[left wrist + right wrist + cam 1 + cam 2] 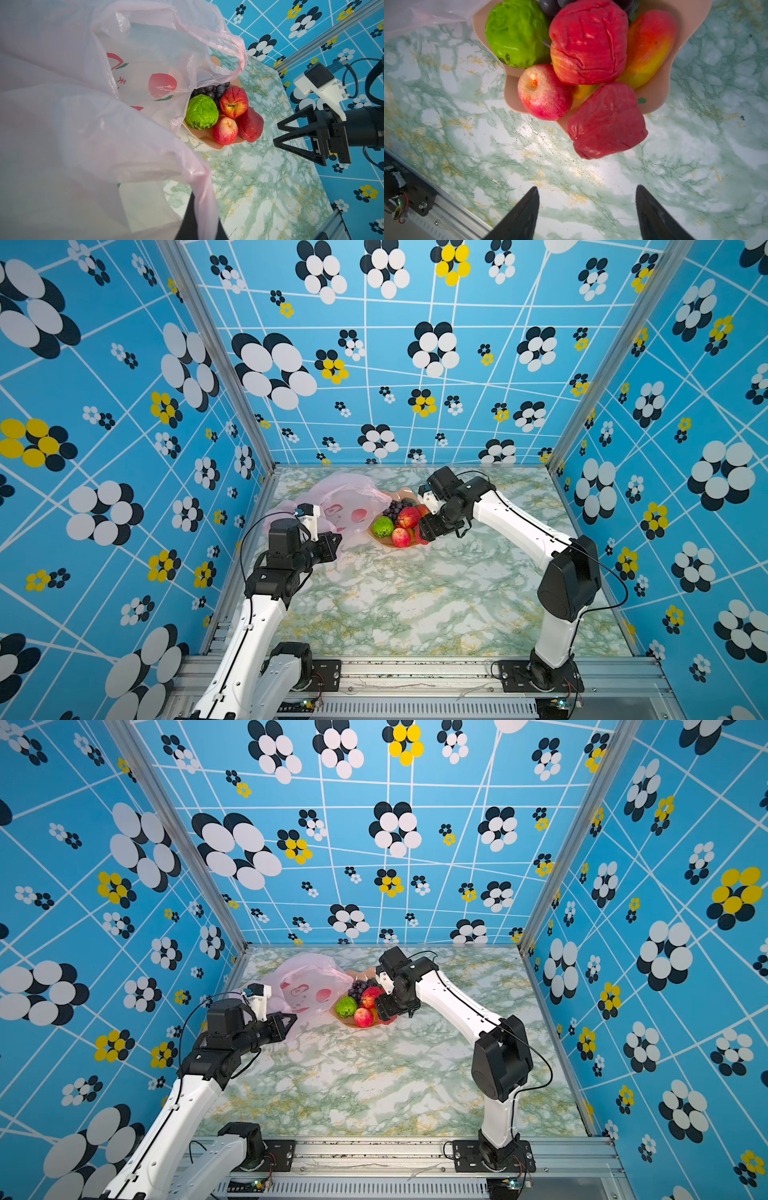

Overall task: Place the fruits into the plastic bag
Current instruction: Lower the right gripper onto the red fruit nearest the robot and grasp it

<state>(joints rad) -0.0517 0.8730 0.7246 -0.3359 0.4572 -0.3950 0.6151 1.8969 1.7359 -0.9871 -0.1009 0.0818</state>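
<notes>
Nearer arm: right gripper [587,186], jaws spread, empty. Dead ahead, in line with the gap: bumpy red fruit [607,120], blocky, overhanging the near lip of the peach scalloped bowl [693,27]. Behind it: red apple [544,92], wrinkled red apple [588,41], bumpy green fruit [517,31], mango [652,43] lying lengthwise away, grape bunch [212,90]. Far side: thin crinkly plastic bag [145,52] draped onto the bowl, edge pinched in the closed left gripper [334,540].

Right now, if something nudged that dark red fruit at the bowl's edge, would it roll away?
Likely tips off: the dark red fruit overhangs the bowl rim. Its blocky, creased sides suggest it would flop, not roll far.
</notes>
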